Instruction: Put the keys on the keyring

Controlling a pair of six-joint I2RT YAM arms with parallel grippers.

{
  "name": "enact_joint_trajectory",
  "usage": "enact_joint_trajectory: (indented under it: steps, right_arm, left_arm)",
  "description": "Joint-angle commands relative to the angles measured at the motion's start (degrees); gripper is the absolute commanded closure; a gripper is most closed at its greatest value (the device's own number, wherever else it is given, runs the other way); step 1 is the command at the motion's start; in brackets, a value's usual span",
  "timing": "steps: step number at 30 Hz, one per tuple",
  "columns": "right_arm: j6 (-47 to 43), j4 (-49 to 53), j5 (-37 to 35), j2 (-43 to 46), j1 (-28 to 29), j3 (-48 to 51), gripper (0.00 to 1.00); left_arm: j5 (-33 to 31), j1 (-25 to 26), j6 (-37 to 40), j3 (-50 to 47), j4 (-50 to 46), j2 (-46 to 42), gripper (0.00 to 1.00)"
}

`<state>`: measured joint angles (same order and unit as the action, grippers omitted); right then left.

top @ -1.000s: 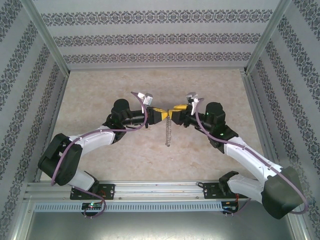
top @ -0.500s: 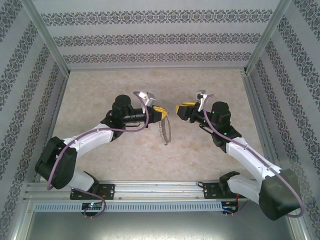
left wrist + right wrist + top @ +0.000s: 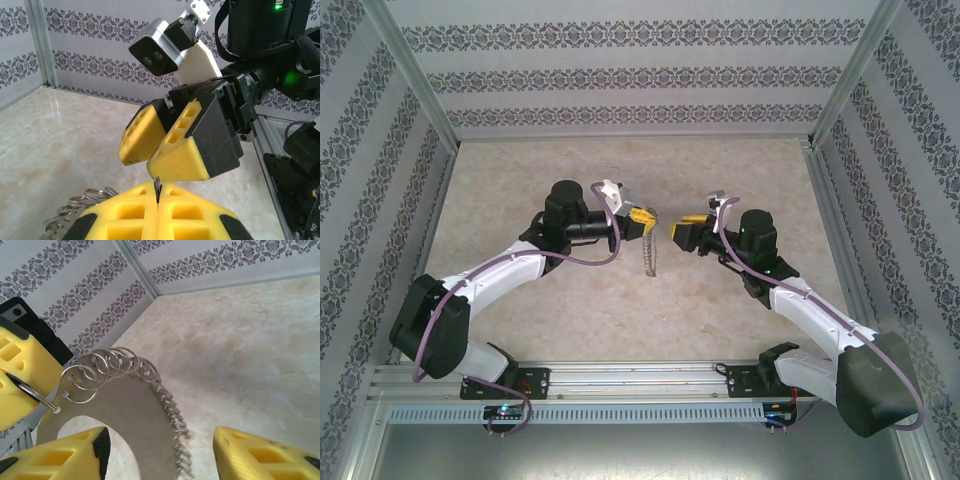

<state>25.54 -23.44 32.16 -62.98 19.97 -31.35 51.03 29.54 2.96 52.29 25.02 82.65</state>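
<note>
holds the keyring [image 3: 650,255] pinched tight in the left gripper [image 3: 644,218], up over the table [image 3: 520,180]. hangs down with its curved metal plate and small loops. faces the right gripper [image 3: 678,231], spread wide with nothing in it, close by but apart.

Yellow foam-padded left gripper [image 3: 157,197] clamps thin silvery metal keyring [image 3: 87,199], coils trailing lower left; yellow-fingered right gripper [image 3: 151,166] just beyond, facing it.
</note>
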Motion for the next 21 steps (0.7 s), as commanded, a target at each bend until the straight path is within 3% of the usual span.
enact_joint_trajectory:
  steps: [1, 4, 6, 7, 12, 16, 21]
  right_arm:
    - [-1.2, -0.5, -1.5, -0.1, -0.8, -0.6, 0.36]
    - [-0.9, 0.1, -2.9, -1.0, -1.2, -1.2, 0.20]
    - [-0.5, -0.1, -4.1, -1.0, -1.5, -1.2, 0.03]
    - [-0.2, 0.0, -5.1, -0.9, -1.7, -1.2, 0.02]
    - [1.6, 0.1, -10.0, 0.3, -2.1, -1.4, 0.02]
    - [-0.1, -0.5, -4.6, 0.8, -2.4, -2.1, 0.03]
    - [-2.2, -0.8, 5.2, 0.4, -3.4, -3.5, 0.19]
  left_arm:
    - [2.7, -1.0, 1.3, 2.5, 1.9, 0.2, 1.00]
    - [2.9, -1.1, 0.1, 2.6, 3.1, 0.6, 1.00]
    - [2.7, -1.2, -0.4, 2.5, 3.6, 0.8, 1.00]
    - [2.5, -1.1, -0.3, 2.5, 3.5, 0.8, 1.00]
    - [3.6, -1.6, -0.5, 2.4, 3.9, 0.6, 1.00]
    - [5.9, -2.4, -0.8, 2.9, 3.8, 0.9, 1.00]
    - [11.7, -4.5, -5.7, 3.0, 9.9, 3.1, 1.00]
